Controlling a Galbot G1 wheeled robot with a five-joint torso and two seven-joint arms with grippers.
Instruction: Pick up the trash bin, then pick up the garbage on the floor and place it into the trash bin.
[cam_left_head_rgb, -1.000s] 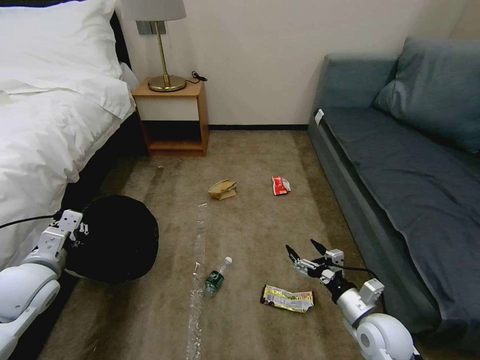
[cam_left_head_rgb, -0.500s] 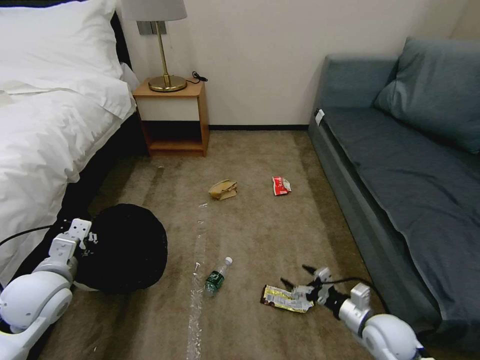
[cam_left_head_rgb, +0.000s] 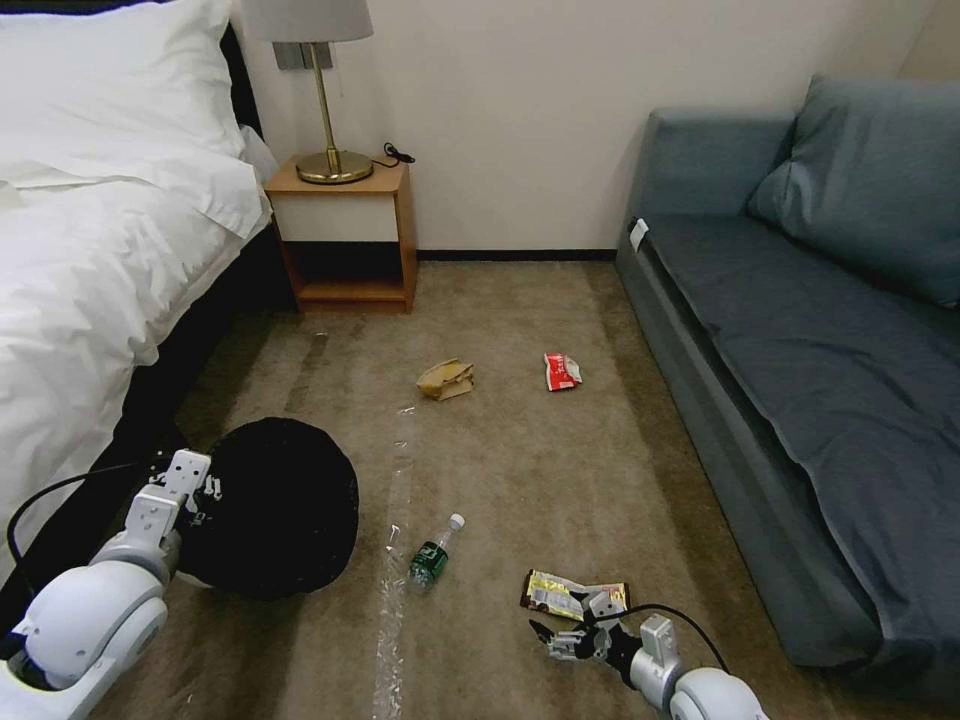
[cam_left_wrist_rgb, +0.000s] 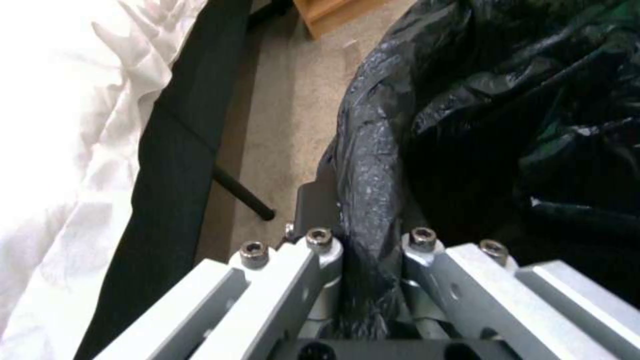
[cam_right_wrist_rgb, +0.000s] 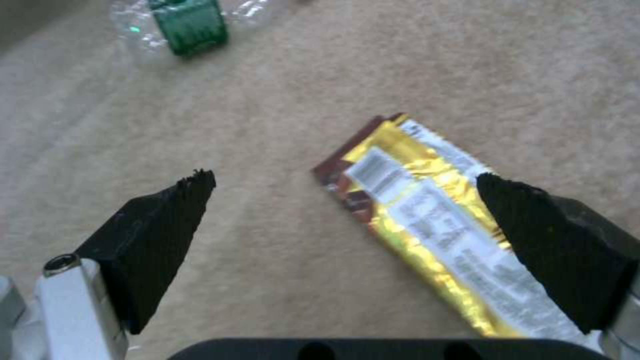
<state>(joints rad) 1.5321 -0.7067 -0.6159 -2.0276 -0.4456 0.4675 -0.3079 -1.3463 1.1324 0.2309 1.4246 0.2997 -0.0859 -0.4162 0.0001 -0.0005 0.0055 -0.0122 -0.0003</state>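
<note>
Risk of a failed pinch at the flat brown-yellow wrapper (cam_right_wrist_rgb: 427, 220): lying flush on the carpet floor (cam_left_head_rgb: 520, 470), thin and slick, likely to slide or fold away under a closing pad instead of lifting — a judgement from its shape, not an observed slip. Off-centre alignment as a second cause: in the right wrist view one black pad (cam_right_wrist_rgb: 553, 250) over the wrapper's far edge, the other pad over bare carpet well to the side, so closure from here likely to push the foil sideways. Right gripper (cam_left_head_rgb: 570, 640) low over the floor just beside the wrapper (cam_left_head_rgb: 575, 597), fingers spread wide, nothing between them; forearm angled down from the right shoulder, wrist close to the carpet. Left gripper (cam_left_wrist_rgb: 363, 245) pinched on the bag-covered rim of the trash bin (cam_left_head_rgb: 275, 505), black liner squeezed between the two metal fingers; bin apparently held by that rim at the left side beside the bed (cam_left_head_rgb: 90, 250). Further hazard — a grip on one point of the rim, with crinkly liner in between, liable to let the bin tilt or the bag creep. Remaining garbage well apart on the floor: clear bottle (cam_left_head_rgb: 432, 555) between bin and wrapper, crumpled paper bag (cam_left_head_rgb: 446, 379) and red-white packet (cam_left_head_rgb: 561, 370) farther off toward the nightstand (cam_left_head_rgb: 345, 235).
</note>
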